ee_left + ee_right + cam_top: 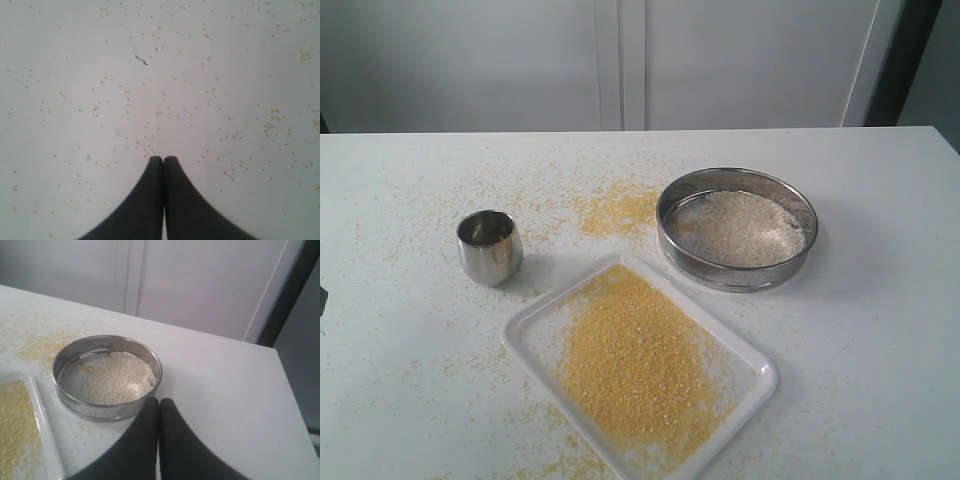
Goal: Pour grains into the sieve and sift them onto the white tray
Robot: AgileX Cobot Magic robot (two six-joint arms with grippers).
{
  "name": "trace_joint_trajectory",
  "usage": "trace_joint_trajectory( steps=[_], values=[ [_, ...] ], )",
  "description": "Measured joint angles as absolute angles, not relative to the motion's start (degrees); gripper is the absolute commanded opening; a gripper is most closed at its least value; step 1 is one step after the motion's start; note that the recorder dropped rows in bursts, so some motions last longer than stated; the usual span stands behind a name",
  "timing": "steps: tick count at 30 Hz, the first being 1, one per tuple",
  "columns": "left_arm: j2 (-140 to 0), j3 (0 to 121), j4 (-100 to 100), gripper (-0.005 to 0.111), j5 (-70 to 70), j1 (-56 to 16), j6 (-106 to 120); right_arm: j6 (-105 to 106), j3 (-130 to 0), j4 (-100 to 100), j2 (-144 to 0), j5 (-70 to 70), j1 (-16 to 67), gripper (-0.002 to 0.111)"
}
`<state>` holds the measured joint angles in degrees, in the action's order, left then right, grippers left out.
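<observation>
tray [542,338] front-centre, yellow meal [635,365] heaped on it | sieve [735,276] on the table [880,330] to its right, white grains [745,228] inside | cup [489,246] left, upright | my right claw [159,401] closed, empty, sieve just ahead, so I judge this arm nearer | left claw [163,158] closed, empty, over speckled table

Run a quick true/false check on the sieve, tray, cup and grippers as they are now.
1. The sieve stands on the table beside the white tray, not on it. True.
2. Much of the tray is covered with yellow meal. True.
3. The cup lies on its side. False: it stands upright.
4. The sieve is empty. False: whitish grains lie in it.
5. The right gripper holds the sieve. False: it is shut and holds nothing.
6. The left gripper is shut, above the table. True.
</observation>
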<state>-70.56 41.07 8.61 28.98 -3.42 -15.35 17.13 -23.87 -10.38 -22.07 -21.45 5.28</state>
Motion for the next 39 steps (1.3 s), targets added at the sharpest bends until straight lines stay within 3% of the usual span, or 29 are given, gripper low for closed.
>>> trace_joint_trajectory(
  steps=[6, 26, 39],
  values=[
    [-70.56, 41.07, 8.61, 0.001, 28.98, -3.42, -15.35, 17.25, -20.56, -10.38, -13.13, -21.73, 5.28, 0.000],
    [-70.24, 41.07, 8.61, 0.001, 28.98, -3.42, -15.35, 16.55, -20.14, -10.38, -12.49, -26.06, 5.28, 0.000],
    [-57.95, 40.98, 8.61, 0.001, 28.98, -3.42, -15.35, 16.22, -20.14, -10.38, -12.49, -26.31, 5.28, 0.000]
  ],
)
